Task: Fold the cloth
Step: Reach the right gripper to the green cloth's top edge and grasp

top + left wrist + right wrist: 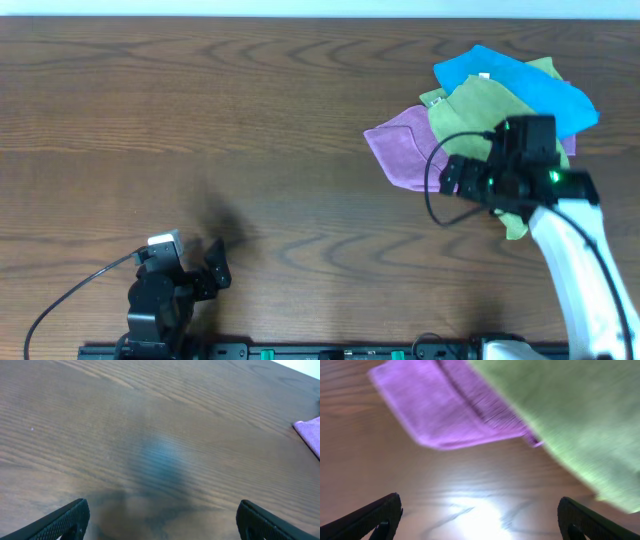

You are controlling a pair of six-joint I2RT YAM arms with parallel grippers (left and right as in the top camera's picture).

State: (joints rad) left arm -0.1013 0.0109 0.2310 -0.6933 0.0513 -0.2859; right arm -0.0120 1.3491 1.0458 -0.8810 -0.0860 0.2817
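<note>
One broad wooden table (200, 120) is taking up the whole overhead view, its dark grain running side to side. Three cloths are lying heaped together toward the table's far right corner, none of them folded. A green cloth (475, 105) is sitting rumpled in the middle of the heap and covering one edge of a purple cloth (400, 145), which is spreading flat toward the table's centre. A bright blue cloth (490, 68) is poking out on the far side, its corners splaying unevenly.

At the table's near right edge the white right arm (575, 260) is reaching in over the green cloth. The right gripper (479, 501) is hanging with its fingers spread wide over bare wood, just beside the purple and green edges and grasping nothing. At the table's near left edge the left arm (155, 300) is sitting tucked low. The left gripper (163, 504) is also gaping wide and empty above bare wood, well apart from the heap.
</note>
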